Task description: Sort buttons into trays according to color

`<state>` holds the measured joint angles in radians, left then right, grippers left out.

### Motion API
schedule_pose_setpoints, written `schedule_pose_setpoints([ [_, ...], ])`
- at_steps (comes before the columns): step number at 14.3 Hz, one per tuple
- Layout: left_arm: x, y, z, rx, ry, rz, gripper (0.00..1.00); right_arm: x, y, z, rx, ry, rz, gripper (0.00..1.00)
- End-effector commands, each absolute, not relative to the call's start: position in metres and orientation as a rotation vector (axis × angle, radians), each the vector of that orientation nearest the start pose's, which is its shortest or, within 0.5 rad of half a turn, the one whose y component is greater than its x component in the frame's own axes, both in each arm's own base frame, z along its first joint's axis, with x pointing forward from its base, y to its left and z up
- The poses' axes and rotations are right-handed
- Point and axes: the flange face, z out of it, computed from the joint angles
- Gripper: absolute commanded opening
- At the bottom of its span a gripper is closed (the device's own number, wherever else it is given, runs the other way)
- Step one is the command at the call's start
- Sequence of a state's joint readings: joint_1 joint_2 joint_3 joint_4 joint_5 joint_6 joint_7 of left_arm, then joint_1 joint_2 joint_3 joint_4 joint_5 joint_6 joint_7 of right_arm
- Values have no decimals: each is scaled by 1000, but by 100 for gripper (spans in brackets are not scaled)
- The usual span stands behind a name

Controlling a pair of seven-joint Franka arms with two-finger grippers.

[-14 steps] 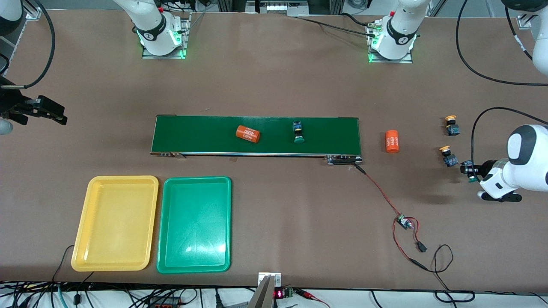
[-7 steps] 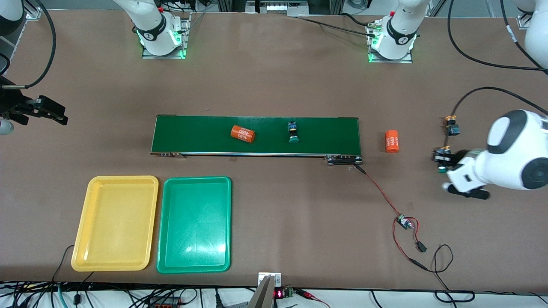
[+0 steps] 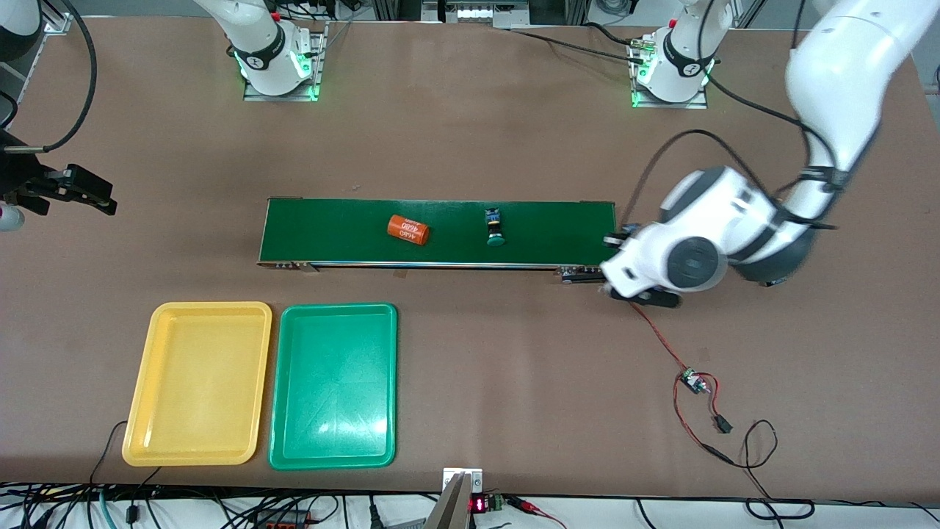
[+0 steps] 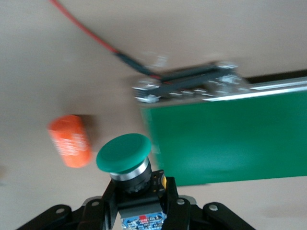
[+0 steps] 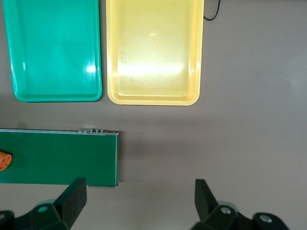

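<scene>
Both arms (image 3: 830,66) are glossy white with rounded joints, black bands and green-lit bases (image 3: 670,88). Black cables (image 3: 749,110) trail along them. The grippers (image 5: 139,203) have matte black fingers (image 5: 72,199).

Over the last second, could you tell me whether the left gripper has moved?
Yes. The left gripper, holding a green-capped button, moved toward the conveyor belt, reaching its end.

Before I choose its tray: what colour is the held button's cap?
Green cap, clearest in the left wrist view.
</scene>
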<state>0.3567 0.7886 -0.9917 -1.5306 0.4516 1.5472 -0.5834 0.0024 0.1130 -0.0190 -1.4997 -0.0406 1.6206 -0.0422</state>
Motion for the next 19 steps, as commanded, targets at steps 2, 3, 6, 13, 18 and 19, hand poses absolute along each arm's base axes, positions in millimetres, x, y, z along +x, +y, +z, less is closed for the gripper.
schedule_pose_setpoints([
  [2, 567, -298, 285, -3082, 102, 617, 15, 594, -13, 600, -3192, -40, -20, 100],
  [3, 557, -308, 273, -3104, 94, 594, 15, 594, -14, 600, -3191, -35, -20, 100],
  [6, 537, -318, 250, -3143, 81, 570, 18, 597, -15, 597, -3194, -36, -20, 100],
  [13, 536, -309, 277, -3061, -50, 590, 100, 606, 11, 577, -3180, -95, 27, 100],
  [18, 575, -219, 351, -2973, -186, 675, 100, 615, 37, 553, -3169, -163, 80, 100],
  [19, 580, -202, 353, -2964, -209, 690, 100, 617, 39, 547, -3166, -162, 89, 100],
])
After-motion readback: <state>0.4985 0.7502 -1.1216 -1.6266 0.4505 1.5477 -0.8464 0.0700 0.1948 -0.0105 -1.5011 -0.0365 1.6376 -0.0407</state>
